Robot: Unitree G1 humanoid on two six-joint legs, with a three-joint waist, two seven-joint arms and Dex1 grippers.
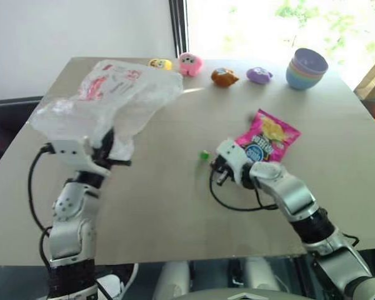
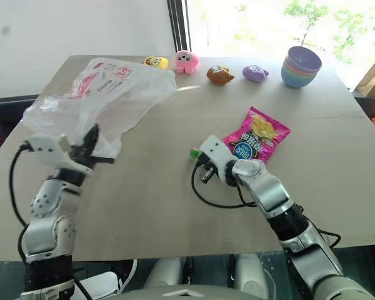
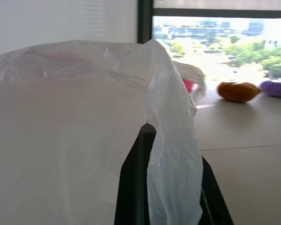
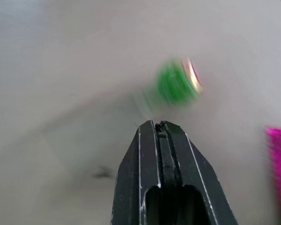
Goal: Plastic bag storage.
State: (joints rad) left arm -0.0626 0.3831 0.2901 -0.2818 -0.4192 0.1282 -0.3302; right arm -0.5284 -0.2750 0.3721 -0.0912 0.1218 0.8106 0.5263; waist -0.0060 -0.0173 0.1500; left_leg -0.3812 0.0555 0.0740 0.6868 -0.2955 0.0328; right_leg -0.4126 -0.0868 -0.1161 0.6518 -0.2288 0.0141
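The plastic bag point(image 1: 112, 100), crinkly translucent white film with red print, hangs lifted over the table's left part. My left gripper point(image 1: 110, 159) is shut on a twisted strip of it point(image 3: 173, 178), which runs between the two black fingers. My right gripper point(image 4: 160, 127) is near the table's middle, low over the surface, jaws shut with nothing between them. A small green round thing point(image 4: 176, 84) lies blurred just beyond its tip, apart from it; it also shows as a green dot point(image 1: 204, 154). A shiny pink snack packet point(image 1: 267, 136) lies beside the right hand.
Along the tan table's point(image 1: 162, 206) far edge stand a yellow toy point(image 1: 160, 64), a pink one point(image 1: 190, 63), an orange-brown one point(image 1: 224, 77) and a purple one point(image 1: 259, 75). Stacked pastel bowls point(image 1: 307, 69) sit at the far right.
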